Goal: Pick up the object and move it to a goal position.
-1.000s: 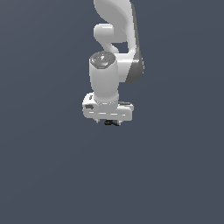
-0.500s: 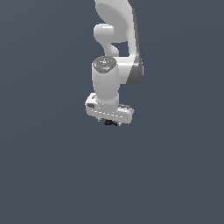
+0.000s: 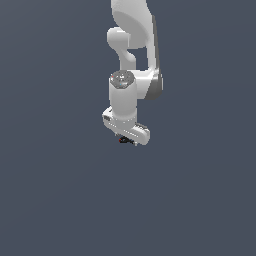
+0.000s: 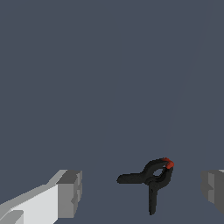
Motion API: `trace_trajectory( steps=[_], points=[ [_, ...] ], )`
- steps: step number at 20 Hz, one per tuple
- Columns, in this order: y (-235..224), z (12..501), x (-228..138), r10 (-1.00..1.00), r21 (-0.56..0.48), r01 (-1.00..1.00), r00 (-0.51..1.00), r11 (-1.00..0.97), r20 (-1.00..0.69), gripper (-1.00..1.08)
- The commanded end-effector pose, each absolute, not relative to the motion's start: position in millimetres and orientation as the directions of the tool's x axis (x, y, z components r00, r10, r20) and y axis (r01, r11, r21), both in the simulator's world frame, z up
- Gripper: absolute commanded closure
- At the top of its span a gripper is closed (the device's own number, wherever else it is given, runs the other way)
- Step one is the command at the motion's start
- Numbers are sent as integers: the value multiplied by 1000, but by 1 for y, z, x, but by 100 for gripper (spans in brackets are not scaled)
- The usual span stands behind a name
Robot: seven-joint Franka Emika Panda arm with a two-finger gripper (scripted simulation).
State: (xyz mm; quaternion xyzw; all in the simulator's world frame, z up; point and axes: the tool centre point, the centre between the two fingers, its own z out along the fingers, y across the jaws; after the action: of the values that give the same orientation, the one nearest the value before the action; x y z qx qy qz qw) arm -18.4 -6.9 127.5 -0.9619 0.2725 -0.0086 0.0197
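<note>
The object (image 4: 151, 178) is a small black clamp with a red tip, lying on the dark grey floor. In the wrist view it sits between my two grey fingertips, closer to one pad (image 4: 213, 187) than to the other (image 4: 70, 194), and touches neither. My gripper (image 4: 142, 190) is open wide around it. In the exterior view the white gripper (image 3: 128, 141) points straight down, and the object (image 3: 122, 140) shows as a tiny black and red speck just under the hand.
Plain dark grey ground (image 3: 60, 200) fills both views. The white arm (image 3: 132, 60) rises above the gripper toward the top of the exterior view. No other object shows.
The gripper has drifted slightly down and toward the exterior view's right. The fingers stay apart.
</note>
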Motion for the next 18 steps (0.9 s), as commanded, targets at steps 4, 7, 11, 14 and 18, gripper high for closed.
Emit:
trace_trajectory(
  steps=[4,7,11,14,18],
  points=[
    [-6,113,-32,-649,-36,-649,761,-760,-3,-92],
    [-5,106,-39,-710,-32,-710,704,-704,-7,-92],
    [-5,96,-49,-784,-25,-784,620,-620,-10,-92],
    [-5,89,-57,-834,-20,-834,552,-552,-10,-92],
    [-6,80,-67,-889,-13,-889,457,-457,-9,-92]
  ],
)
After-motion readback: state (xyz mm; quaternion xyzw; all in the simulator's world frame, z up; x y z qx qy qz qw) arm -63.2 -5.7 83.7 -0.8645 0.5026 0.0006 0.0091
